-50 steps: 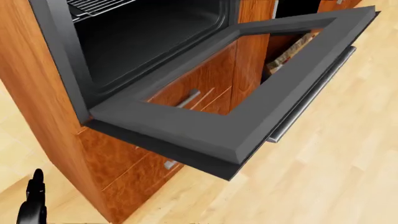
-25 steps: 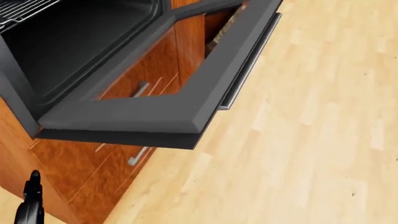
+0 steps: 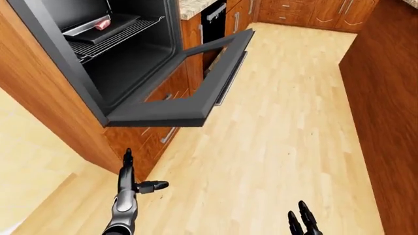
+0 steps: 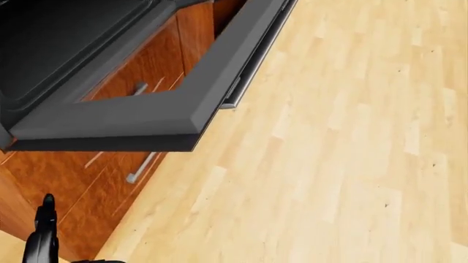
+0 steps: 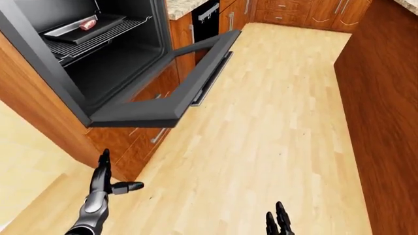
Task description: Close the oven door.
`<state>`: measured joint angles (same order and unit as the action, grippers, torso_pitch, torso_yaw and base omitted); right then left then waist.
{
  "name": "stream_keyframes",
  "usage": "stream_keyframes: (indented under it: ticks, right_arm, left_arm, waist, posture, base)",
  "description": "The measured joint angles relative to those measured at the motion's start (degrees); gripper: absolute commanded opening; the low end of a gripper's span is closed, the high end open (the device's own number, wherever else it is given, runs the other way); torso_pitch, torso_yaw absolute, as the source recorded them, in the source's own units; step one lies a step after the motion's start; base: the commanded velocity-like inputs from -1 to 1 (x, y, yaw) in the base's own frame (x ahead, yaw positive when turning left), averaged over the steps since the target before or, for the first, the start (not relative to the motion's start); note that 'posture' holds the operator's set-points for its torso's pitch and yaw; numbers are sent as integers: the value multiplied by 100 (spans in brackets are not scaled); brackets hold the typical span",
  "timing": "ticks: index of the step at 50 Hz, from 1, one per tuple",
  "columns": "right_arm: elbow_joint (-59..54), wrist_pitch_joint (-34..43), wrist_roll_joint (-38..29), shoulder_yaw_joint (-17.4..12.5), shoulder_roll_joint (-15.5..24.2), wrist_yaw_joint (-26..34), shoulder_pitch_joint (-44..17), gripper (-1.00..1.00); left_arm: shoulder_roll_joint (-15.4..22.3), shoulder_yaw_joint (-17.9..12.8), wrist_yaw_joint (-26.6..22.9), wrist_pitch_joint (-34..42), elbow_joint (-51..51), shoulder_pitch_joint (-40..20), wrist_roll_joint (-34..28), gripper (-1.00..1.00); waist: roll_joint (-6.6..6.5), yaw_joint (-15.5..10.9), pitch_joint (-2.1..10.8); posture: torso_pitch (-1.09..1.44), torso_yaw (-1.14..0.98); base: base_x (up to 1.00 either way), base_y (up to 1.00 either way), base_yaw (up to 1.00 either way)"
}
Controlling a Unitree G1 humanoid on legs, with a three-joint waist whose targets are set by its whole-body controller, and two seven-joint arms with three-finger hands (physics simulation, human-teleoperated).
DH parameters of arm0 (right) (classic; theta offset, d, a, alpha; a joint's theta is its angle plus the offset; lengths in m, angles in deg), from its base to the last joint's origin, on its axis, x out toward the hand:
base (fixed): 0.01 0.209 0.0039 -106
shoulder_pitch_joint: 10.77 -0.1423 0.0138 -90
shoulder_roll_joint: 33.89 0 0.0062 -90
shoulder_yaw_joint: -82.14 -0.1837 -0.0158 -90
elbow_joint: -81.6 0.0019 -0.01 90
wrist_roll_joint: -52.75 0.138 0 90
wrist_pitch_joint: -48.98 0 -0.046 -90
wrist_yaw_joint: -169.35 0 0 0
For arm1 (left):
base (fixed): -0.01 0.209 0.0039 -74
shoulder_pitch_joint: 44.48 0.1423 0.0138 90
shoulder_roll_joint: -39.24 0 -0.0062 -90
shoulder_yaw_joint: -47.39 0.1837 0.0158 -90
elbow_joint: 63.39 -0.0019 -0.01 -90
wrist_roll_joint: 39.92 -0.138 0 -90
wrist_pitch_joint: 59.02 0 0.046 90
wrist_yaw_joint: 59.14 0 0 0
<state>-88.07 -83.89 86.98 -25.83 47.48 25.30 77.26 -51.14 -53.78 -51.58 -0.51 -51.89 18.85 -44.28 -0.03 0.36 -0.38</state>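
Note:
The dark grey oven door (image 3: 189, 93) hangs open and level, a glass pane in its frame and a long bar handle (image 3: 232, 78) along its right edge. Behind it the black oven cavity (image 3: 124, 54) holds a rack with a tray and a pink item (image 3: 102, 24). My left hand (image 3: 134, 178) is low in the left-eye view, below the door's near corner and apart from it, fingers spread open. Only the fingertips of my right hand (image 3: 302, 223) show at the bottom edge, spread and empty. In the head view the door (image 4: 146, 118) fills the upper left.
Wooden drawers with metal pulls (image 3: 168, 134) sit under the oven. A wooden cabinet wall (image 3: 392, 112) runs along the right side. More cabinets (image 3: 307, 12) and a black appliance (image 3: 214, 22) stand at the top, with light wood floor (image 3: 274, 127) between.
The head view has swung right and down: the oven door slid toward the upper left and more floor shows. The door stays open and level; my left hand stays low.

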Motion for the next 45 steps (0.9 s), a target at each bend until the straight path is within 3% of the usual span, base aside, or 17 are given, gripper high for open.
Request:
stream_keyframes:
  ticks: [28, 45]
  right_arm:
    - [-11, 6, -177, 36, -11, -45, 32, 100]
    - [-9, 30, -165, 27, -15, -13, 29, 100]
  left_arm:
    - [9, -184, 210, 201, -127, 362, -504, 100]
    - [15, -211, 231, 241, -145, 385, -533, 100]
  waist:
    - [-19, 19, 68]
    - [-36, 67, -24]
  posture:
    - [0, 0]
    - [0, 0]
  base:
    - [0, 0, 0]
    - [0, 0, 0]
